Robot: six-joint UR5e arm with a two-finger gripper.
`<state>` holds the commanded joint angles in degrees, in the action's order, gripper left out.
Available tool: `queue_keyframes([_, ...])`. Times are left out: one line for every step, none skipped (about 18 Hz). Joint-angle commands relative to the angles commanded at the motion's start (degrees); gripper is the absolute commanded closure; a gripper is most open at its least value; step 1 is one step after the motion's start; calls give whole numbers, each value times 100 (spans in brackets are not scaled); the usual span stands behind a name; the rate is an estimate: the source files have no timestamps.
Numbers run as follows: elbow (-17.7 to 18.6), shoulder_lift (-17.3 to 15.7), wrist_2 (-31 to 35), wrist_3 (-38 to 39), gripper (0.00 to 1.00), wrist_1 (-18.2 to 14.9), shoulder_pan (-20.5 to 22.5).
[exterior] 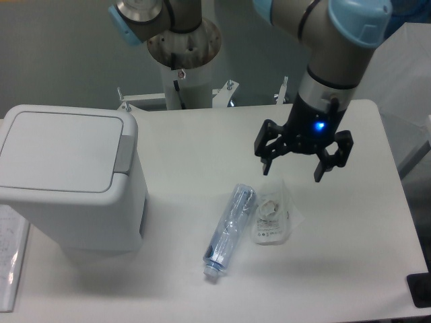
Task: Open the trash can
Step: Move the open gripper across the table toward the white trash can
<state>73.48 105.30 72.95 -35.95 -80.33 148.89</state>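
At the left of the table [182, 145] stands the trash can [71, 178], its flat lid [59, 151] lying fully down and flush with the body; the darker grey push tab [124, 154] on the lid's right edge shows no sign of being pressed. The opening is therefore not begun, in my judgement: reaching the tab, pressing it and letting the lid rise all remain. Just left of the can a sheet with faint print [12, 252] is visible, too small to read. Moving right, a clear plastic bottle [229, 225] lies on its side, and just beside it a crumpled clear bag [271, 212] carries a white label whose writing cannot be made out. Above and slightly right of these hangs the gripper [300, 163], fingers spread apart and holding nothing, well apart from the can. No brand name is legible anywhere.
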Motion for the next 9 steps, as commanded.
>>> queue_keyframes([17,-35,-9,17,0,0,-18])
queue_keyframes([18,-62,-52,105,0,0,-18])
queue_keyframes([9,-79,-88,236,0,9,-18])
queue_keyframes([9,-106,-114,359,0,9,-27])
queue_keyframes([9,-123,-123,482,0,17,-36])
queue_keyframes([9,-141,-114,579,0,18,-97])
queue_keyframes([9,-150,-114,632,0,18,-176])
queue_keyframes([9,-159,-114,650,0,18,-202])
queue_keyframes([26,-194,-106,685,0,9,-211])
